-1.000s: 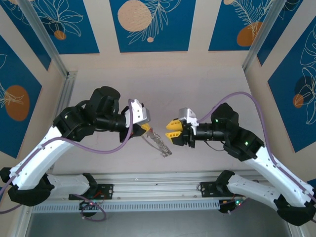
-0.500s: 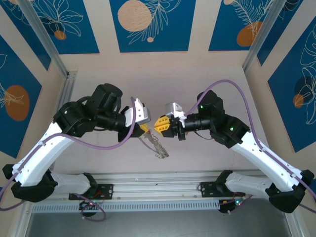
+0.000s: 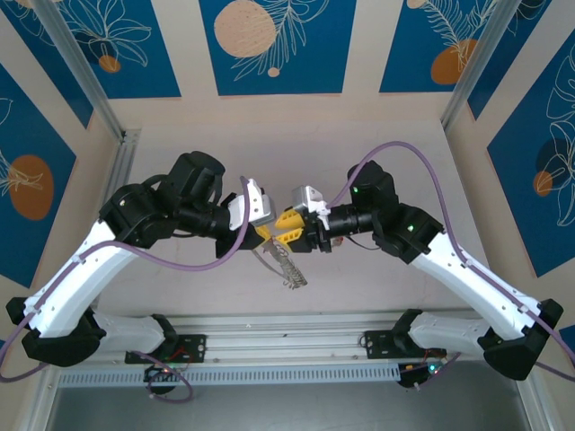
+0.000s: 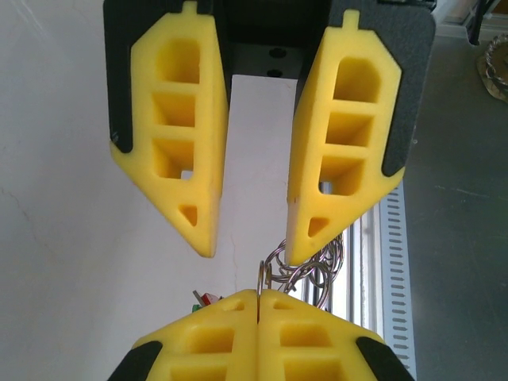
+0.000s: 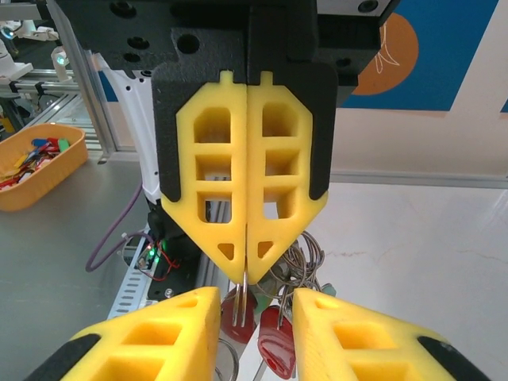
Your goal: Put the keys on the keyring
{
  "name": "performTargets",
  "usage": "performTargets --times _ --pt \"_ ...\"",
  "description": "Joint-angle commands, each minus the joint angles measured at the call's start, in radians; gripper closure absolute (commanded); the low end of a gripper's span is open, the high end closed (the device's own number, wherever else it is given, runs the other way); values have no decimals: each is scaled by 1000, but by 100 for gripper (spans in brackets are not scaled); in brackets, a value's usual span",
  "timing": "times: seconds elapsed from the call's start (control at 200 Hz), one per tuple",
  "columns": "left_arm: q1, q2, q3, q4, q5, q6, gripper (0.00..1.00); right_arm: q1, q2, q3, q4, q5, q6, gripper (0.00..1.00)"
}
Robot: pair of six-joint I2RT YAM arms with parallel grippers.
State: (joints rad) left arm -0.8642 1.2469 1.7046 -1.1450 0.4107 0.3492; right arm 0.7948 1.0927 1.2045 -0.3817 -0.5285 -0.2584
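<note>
We see the left gripper (image 4: 258, 300) clenched, its yellow pads pressed flat together on a thin wire loop of the keyring (image 4: 308, 270). The keyring hangs in mid-air above the desk (image 3: 377, 144). The right gripper (image 4: 250, 250) faces the left one tip to tip. It is released, its two fingers standing apart on either side of the ring's coils.

In the right wrist view, those coils hang just below the left gripper's closed tips. Keys (image 5: 274, 341) with red heads dangle in the gap between the right gripper's spread fingers. Whether either finger touches a key we cannot tell, since the gap is crowded and seen at a steep angle.

From above, the two grippers meet over the middle of the desk. The keyring's chain-like length droops below them, toward the near edge.
</note>
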Motion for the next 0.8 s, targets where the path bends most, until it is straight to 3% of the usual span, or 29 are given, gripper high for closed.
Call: performTargets --times 0.0,0.12,0.595,0.795 --pt "1 -3 30 24 17 14 100 7 8 30 -1 -27 -7 69" --pt "1 -5 28 31 20 14 100 7 25 38 -11 -29 -15 71" --pt "1 -14 3 65 16 11 100 11 47 56 -51 -66 -42 100" --pt "1 -23 -12 94 3 3 100 2 46 50 -48 -58 -43 100"
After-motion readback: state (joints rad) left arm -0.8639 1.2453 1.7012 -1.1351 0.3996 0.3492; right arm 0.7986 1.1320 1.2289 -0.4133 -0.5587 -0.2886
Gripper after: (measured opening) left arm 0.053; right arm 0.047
